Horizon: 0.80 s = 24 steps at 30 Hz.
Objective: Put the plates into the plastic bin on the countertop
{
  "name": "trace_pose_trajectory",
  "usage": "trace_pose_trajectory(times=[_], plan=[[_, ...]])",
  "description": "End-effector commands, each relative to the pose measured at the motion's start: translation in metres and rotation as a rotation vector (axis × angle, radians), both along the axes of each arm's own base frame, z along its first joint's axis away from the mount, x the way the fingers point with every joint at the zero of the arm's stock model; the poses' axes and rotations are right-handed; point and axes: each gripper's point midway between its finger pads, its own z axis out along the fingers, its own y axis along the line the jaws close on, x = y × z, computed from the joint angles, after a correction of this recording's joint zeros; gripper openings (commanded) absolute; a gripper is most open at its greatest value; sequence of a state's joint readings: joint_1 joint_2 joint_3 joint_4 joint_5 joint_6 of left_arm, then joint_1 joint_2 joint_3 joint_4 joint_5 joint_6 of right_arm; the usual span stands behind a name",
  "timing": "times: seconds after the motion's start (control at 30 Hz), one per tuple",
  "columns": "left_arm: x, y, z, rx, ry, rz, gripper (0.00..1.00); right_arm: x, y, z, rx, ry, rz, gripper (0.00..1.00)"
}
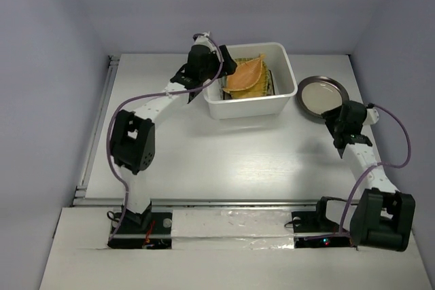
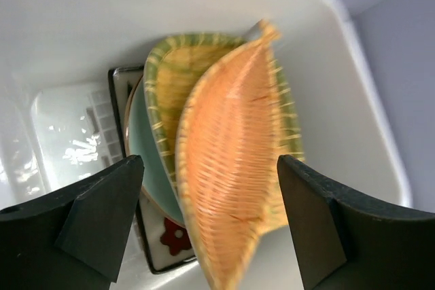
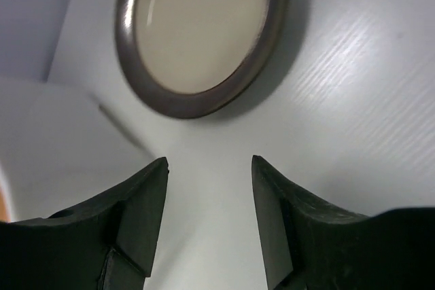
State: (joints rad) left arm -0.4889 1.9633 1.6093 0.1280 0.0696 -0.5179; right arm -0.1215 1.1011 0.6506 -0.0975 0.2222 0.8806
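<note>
So the orange leaf-shaped plate (image 2: 234, 168) is sitting tilted in the plastic bin (image 1: 248, 108), woven-looking and a bit blurry. It's leaning over the yellow ribbed plate (image 2: 173, 73), with the glossy mint-green one (image 2: 146, 147) and the cream square floral one (image 2: 173, 246) lying underneath. The left gripper (image 2: 207, 168) is hanging over it, fingers spread wide and gripping nothing. The dark-rimmed round plate (image 3: 197, 28) is lying flat on the white countertop (image 1: 224, 154) just right of the bin. The right gripper (image 3: 209, 166) is pointing at it with fingers parted and empty.
</note>
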Motion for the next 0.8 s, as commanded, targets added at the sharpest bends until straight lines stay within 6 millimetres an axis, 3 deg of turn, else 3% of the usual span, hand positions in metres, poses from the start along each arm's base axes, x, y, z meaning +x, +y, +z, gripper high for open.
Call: trace_pose_trajectory(times=[0.0,0.17,0.27,0.4,0.5,0.53,0.77], plan=[[-0.025,0.013,0.118,-0.149,-0.256,0.001,0.78,0.007,-0.042,0.008,0.036,-0.074,-0.156,0.59],[-0.07,0.021,0.163,-0.261,-0.359,-0.022,0.78,0.007,-0.077,-0.023,0.102,0.006,-0.229,0.59],[-0.095,0.029,0.181,-0.317,-0.399,-0.044,0.78,0.02,-0.081,-0.038,0.161,0.047,-0.183,0.59],[-0.122,0.044,0.2,-0.336,-0.456,-0.052,0.77,0.043,-0.082,-0.043,0.189,0.064,-0.12,0.65],[-0.135,0.049,0.208,-0.335,-0.48,-0.051,0.77,0.059,-0.073,-0.043,0.235,0.041,-0.057,0.67],[-0.137,0.052,0.209,-0.33,-0.487,-0.048,0.77,0.061,-0.07,-0.052,0.261,0.062,-0.046,0.67],[-0.149,0.06,0.213,-0.334,-0.516,-0.041,0.77,0.079,-0.068,-0.062,0.354,0.058,-0.058,0.69]])
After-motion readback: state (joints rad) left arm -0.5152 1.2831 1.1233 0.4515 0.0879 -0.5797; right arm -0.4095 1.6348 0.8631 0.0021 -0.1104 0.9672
